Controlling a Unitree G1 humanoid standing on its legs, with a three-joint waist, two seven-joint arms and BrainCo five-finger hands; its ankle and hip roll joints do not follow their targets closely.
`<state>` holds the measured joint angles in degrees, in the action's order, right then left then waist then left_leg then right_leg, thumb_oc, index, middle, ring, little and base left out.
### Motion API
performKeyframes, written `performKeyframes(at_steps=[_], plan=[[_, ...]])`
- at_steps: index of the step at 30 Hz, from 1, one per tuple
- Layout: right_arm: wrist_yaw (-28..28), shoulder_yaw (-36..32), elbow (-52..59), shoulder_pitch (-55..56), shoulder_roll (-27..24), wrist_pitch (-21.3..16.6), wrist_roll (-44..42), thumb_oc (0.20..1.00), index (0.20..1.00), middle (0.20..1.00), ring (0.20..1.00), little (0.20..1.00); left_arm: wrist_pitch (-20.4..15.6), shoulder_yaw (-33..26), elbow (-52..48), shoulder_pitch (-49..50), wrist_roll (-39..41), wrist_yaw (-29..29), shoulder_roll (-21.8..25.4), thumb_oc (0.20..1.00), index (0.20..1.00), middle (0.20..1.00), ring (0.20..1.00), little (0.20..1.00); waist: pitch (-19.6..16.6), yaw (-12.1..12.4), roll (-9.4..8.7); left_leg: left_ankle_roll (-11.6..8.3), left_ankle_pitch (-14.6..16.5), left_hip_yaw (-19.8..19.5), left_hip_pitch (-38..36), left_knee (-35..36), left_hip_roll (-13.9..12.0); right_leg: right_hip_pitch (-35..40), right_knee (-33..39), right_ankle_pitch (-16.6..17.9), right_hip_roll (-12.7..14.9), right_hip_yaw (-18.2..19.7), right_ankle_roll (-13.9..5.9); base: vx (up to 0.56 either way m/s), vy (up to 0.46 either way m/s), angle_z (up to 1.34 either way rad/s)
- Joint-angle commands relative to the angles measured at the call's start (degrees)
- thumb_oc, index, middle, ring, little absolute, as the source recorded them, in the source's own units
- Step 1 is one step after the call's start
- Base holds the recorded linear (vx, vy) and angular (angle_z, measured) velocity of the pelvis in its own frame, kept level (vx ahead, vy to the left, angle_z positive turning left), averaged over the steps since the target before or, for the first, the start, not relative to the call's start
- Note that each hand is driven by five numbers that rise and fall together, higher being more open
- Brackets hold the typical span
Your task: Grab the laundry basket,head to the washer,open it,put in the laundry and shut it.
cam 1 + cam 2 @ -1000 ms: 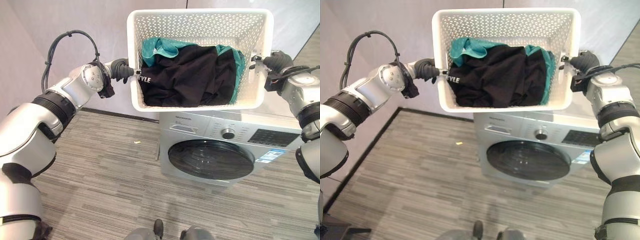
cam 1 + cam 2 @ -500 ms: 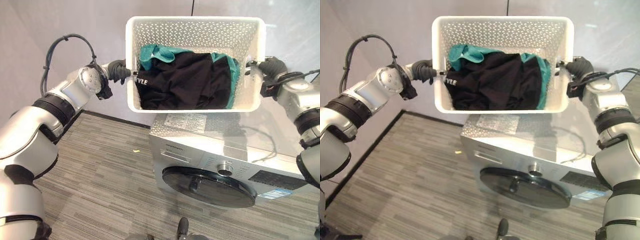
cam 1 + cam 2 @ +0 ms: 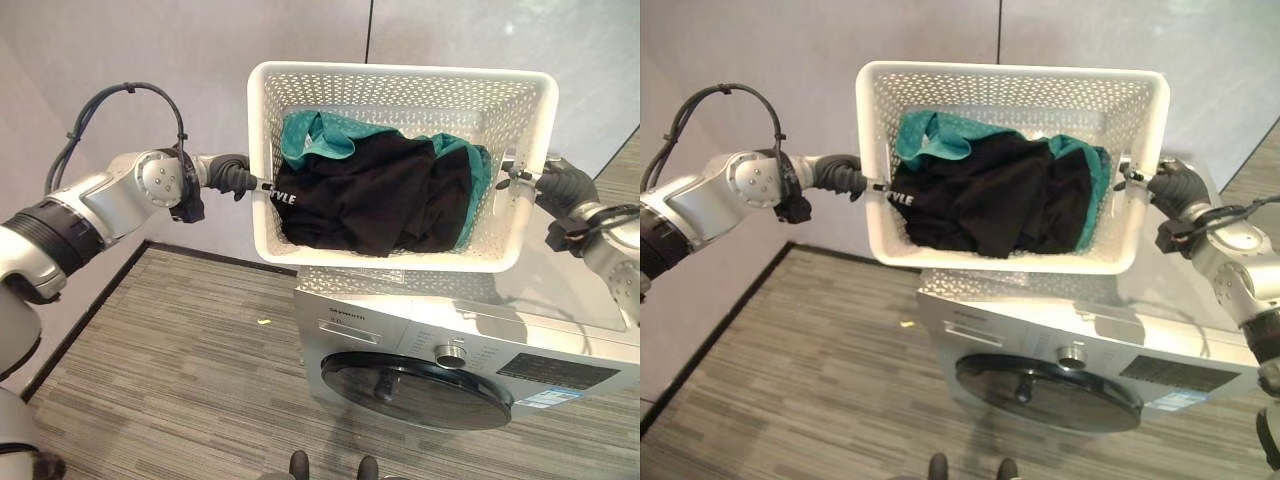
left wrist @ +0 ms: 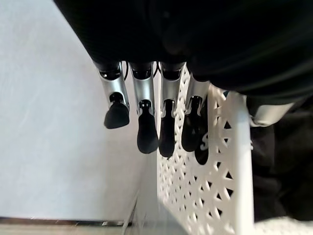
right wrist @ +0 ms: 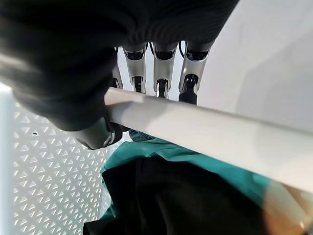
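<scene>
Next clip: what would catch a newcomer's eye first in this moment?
A white perforated plastic laundry basket hangs in the air just above the silver front-loading washing machine, held by the left hand and the right hand at its two ends. Inside lies a heap of black and teal clothing. The washer's round dark door is shut.

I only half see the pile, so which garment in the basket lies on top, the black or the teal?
The black garment lies on top, across the middle of the laundry basket; the teal garment peeks out around its far edges.
</scene>
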<state>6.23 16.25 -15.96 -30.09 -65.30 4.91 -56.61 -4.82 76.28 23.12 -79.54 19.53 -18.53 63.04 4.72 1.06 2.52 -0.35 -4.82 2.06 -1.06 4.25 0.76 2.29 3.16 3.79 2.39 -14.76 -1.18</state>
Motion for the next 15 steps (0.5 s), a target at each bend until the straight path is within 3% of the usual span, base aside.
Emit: performKeyframes(at_steps=[1, 11, 15], plan=[[7.8, -3.6, 13.5, 1.6, -0.6, -6.8, -7.1, 0.200, 0.200, 0.200, 0.200, 0.200, -0.2, -1.2, 7.0, -1.6, -1.9, 0.0, -3.1, 0.200, 0.200, 0.200, 0.200, 0.200, -2.9, 0.9, -1.73, -2.99, -0.1, -0.5, -1.1, -2.6, -0.7, 2.3, -2.0, -1.2, 3.1, -1.0, -7.67, -0.02, 0.011, -0.06], [6.5, -6.3, 17.1, 2.4, -1.6, -9.1, -9.0, 0.200, 0.200, 0.200, 0.200, 0.200, -0.2, 0.6, 4.4, -0.2, 0.0, -1.4, -7.0, 0.200, 0.200, 0.200, 0.200, 0.200, -4.0, -0.5, -1.44, -2.93, 0.6, 0.4, -2.3, -2.4, -0.9, 3.1, -1.0, -1.5, 2.6, 0.5, -7.29, -0.01, -0.001, -0.08], [3.4, -2.2, 13.9, -4.4, 3.9, -11.2, -10.9, 0.200, 0.200, 0.200, 0.200, 0.200, -0.2, 0.6, 5.5, -1.1, -0.7, 0.9, -9.6, 0.200, 0.200, 0.200, 0.200, 0.200, -4.1, -0.9, -0.95, -2.97, 0.8, 1.1, -2.6, -2.2, -1.0, 3.1, -0.4, -1.3, 2.2, 1.2, -7.10, -0.01, -0.019, -0.07]])
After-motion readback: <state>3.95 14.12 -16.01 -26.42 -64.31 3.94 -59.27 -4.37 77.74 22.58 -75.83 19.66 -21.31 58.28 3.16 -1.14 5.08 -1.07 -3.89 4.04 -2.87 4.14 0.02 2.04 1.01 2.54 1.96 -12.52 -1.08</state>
